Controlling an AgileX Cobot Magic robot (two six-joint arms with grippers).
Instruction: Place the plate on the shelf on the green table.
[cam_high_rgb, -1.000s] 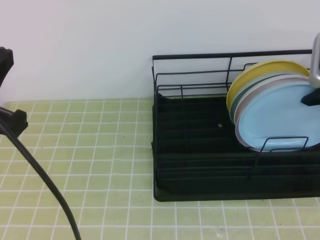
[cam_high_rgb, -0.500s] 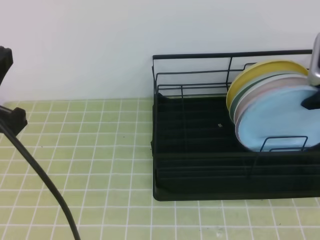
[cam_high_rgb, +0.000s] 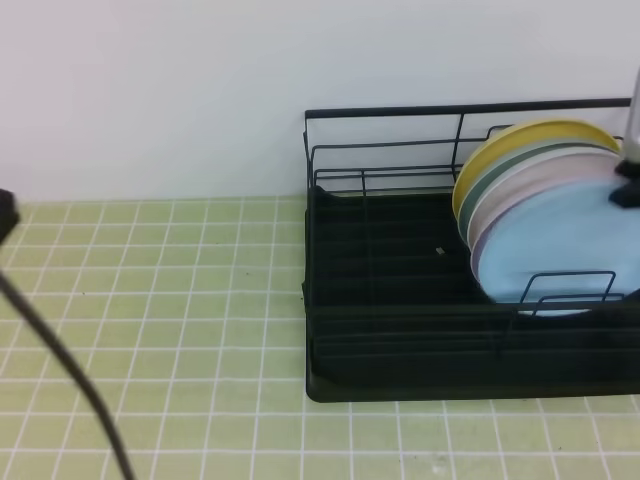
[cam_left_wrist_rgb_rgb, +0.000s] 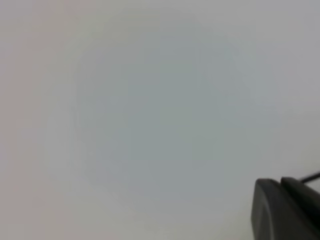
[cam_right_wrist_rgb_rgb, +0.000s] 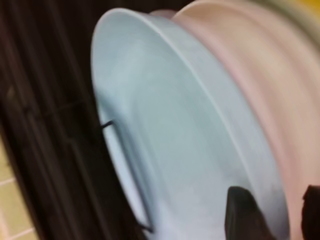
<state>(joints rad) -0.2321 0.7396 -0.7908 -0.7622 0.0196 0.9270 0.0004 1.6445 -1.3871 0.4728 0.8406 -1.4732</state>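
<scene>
Right gripper (cam_right_wrist_rgb_rgb: 272, 212) jaws apart, straddling rim of round sky-blue plastic plate (cam_high_rgb: 560, 250), which stands in black wire shelf (cam_high_rgb: 400, 300) w/ pink, yellow plates behind. Yellow-green tiled table (cam_high_rgb: 150, 300), white wall. Left gripper closed, off-frame.

We see the blue plate (cam_high_rgb: 560, 245) standing in the black rack (cam_high_rgb: 400, 300), in front of the pink plate (cam_high_rgb: 530, 180).

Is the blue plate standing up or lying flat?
Standing up. The blue plate sits on its edge in the black rack, leaning back against the pink plate, with a wire loop in front.
</scene>
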